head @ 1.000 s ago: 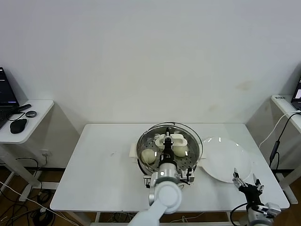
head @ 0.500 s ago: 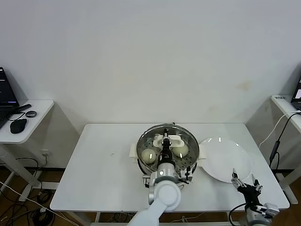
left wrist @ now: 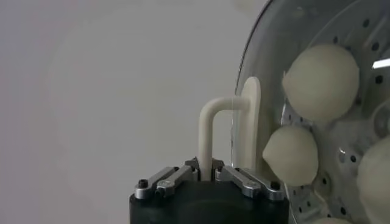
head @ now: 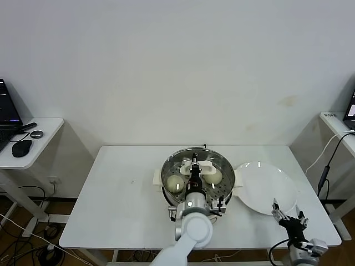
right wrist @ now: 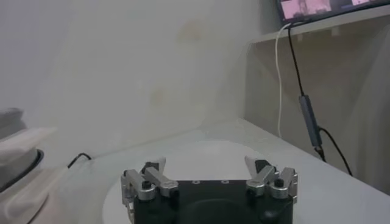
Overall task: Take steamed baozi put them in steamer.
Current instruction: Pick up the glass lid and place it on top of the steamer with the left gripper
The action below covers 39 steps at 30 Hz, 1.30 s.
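Observation:
The shiny steel steamer point(head: 221, 192) stands mid-table with its perforated tray showing. Two cream-white baozi point(head: 175, 183) point(head: 214, 176) show in it in the head view; the left wrist view shows three baozi point(left wrist: 322, 82) point(left wrist: 291, 155) point(left wrist: 375, 176) through glass. My left gripper point(head: 194, 173) is shut on the cream handle point(left wrist: 210, 131) of the round glass lid point(head: 180, 160), which sits level over the steamer's rim. My right gripper point(head: 287, 213) is open and empty at the table's front right, near the white plate point(head: 266, 185).
The white plate point(right wrist: 201, 152) holds nothing and lies right of the steamer. A cream base tab point(head: 157, 176) sticks out at the steamer's left. A side desk with a mouse point(head: 21, 147) stands far left. A cable point(head: 327, 160) hangs at the right.
The lid has moved down slightly over the steamer. My right gripper has drifted slightly to the left.

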Each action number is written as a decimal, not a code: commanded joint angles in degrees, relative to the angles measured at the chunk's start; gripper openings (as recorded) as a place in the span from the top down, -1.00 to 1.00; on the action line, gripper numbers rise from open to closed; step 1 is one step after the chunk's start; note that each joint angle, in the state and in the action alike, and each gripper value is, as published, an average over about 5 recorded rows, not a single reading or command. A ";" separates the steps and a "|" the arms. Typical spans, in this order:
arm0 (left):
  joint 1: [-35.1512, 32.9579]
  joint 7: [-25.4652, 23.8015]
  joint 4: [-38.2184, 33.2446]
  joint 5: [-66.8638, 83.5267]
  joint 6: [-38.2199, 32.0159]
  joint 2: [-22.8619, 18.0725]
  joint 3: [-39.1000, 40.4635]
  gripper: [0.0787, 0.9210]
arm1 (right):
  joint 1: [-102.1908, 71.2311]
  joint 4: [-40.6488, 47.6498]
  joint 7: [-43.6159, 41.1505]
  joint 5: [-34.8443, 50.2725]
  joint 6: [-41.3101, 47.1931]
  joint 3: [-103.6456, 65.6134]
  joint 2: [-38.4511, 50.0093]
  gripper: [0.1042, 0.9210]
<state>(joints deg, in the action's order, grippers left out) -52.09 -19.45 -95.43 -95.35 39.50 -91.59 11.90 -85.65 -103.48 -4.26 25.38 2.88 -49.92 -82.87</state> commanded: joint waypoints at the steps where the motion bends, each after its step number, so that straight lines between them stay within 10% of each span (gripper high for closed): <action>1: -0.22 -0.02 0.29 0.75 -0.01 -0.01 -0.09 0.78 | 0.08 0.06 -0.01 -0.06 -0.01 0.03 -0.01 -0.76; 11: -2.79 1.55 -5.75 4.23 -1.56 1.15 0.51 0.69 | 0.33 0.01 -0.02 0.03 0.07 0.07 0.10 -0.76; 27: -13.32 -2.32 -24.49 6.22 -1.11 6.27 -0.44 -0.40 | 0.27 0.13 0.04 1.10 0.35 -0.12 0.40 -0.76; 39: -26.44 14.16 -39.35 29.81 -6.63 6.82 -21.86 -0.77 | -4.10 -5.75 -5.53 1.13 -2.59 1.49 1.23 -0.76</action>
<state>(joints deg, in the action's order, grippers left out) -67.31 -17.99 -121.48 -87.56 37.24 -85.98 6.74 -86.70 -105.32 -5.95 28.15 2.46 -49.91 -82.12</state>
